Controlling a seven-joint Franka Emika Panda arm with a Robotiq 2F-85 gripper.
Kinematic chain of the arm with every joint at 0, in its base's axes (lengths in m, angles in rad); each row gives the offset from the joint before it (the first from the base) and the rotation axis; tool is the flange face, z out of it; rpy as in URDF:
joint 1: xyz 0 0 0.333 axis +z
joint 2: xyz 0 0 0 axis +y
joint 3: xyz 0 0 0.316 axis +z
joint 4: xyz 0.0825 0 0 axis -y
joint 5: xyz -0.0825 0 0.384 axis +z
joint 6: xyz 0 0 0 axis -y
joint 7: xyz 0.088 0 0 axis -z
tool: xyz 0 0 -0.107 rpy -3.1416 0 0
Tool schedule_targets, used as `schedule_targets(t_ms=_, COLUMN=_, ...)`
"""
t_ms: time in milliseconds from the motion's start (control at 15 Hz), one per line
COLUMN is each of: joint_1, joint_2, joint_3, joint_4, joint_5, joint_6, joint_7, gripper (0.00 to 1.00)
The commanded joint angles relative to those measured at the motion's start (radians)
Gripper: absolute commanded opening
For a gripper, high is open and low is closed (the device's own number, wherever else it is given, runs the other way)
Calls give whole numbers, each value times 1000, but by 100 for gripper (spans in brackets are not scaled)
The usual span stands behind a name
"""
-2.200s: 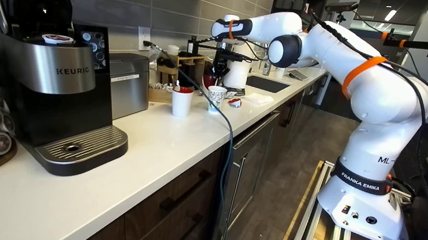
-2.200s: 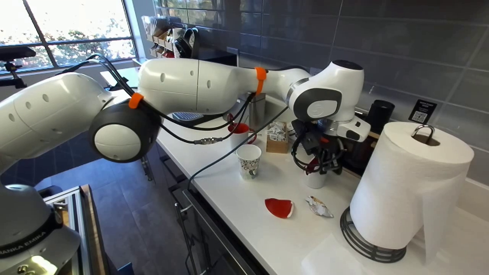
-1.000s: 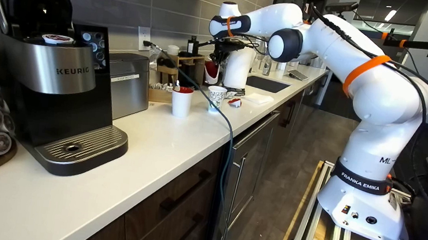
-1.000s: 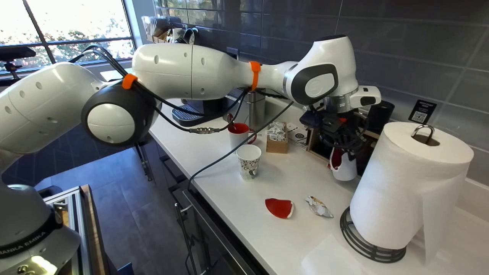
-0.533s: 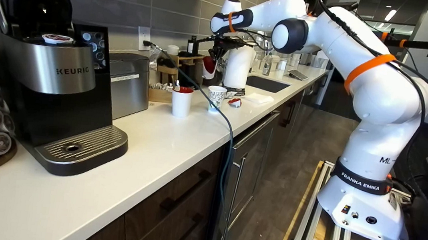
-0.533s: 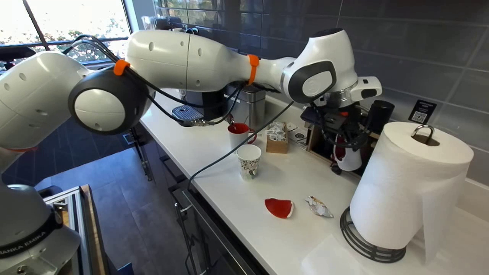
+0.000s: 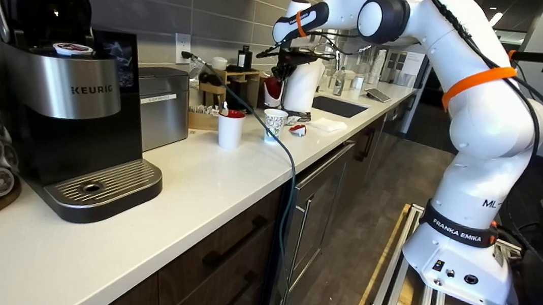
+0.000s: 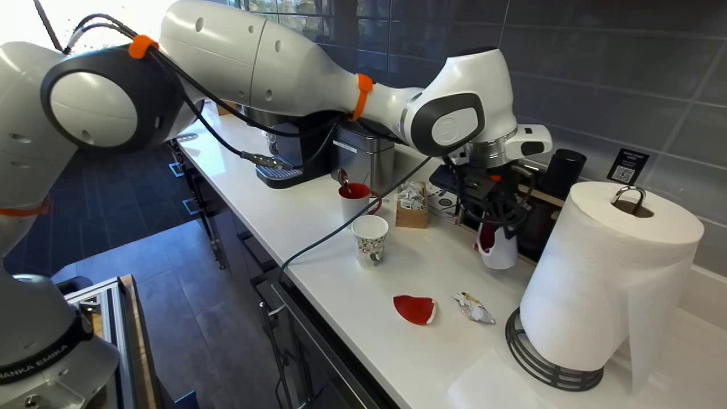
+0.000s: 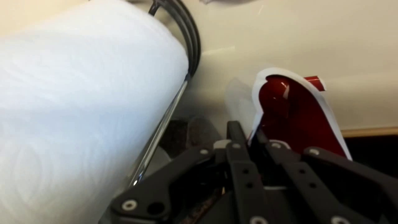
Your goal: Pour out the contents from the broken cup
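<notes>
This arm point(image 7: 484, 120) is rocking super glossy white shells point(image 8: 227, 45), with a chunky black joint point(image 8: 150, 108) sporting a pale round disc point(image 8: 93, 109). Orange straps point(image 7: 479, 80) are hugging its black cables point(image 7: 536, 134), plus a silvery connector point(image 8: 266, 161) is sitting inline. Down at the base point(image 7: 460, 291), a black collar point(image 7: 457, 231) is reading FRANKA EMIKA. The gripper point(image 9: 248, 137) is showing off black links point(image 9: 180, 172) with shiny screws point(image 9: 129, 205).

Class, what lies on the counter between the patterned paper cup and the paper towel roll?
Between the patterned cup and the roll, an exterior view shows a red shard, nearer the cup, and a crumpled wrapper.
</notes>
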Motion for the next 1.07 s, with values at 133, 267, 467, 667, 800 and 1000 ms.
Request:
schedule_targets(t_ms=133, joint_1=50, joint_2=-194, joint_3=-36, joint_4=-291, joint_5=-49, joint_6=-17, joint_7=45, gripper=3)
schedule_targets(t_ms=267, joint_1=47, joint_2=-236, joint_3=-21, joint_4=-344, joint_5=-30, joint_6=-20, joint_7=34, gripper=3)
schedule_targets(t_ms=467, joint_1=33, joint_2=-265, joint_3=-8, joint_4=-348, joint_5=-7, joint_6=-25, joint_7=96, gripper=3)
schedule_targets(t_ms=667, joint_1=24, joint_2=-225, joint_3=0, joint_4=-297, joint_5=-16, joint_6=-39, joint_7=74, gripper=3)
schedule_targets(t_ms=800, joint_1=65, joint_2=-219, joint_3=-33, joint_4=-309, joint_5=-98, joint_6=-15, joint_7=115, gripper=3)
schedule_targets(t_ms=1000, joint_1=131, joint_2=-210, joint_3=-79, joint_4=-322, joint_5=-262, joint_6=4, joint_7=183, gripper=3)
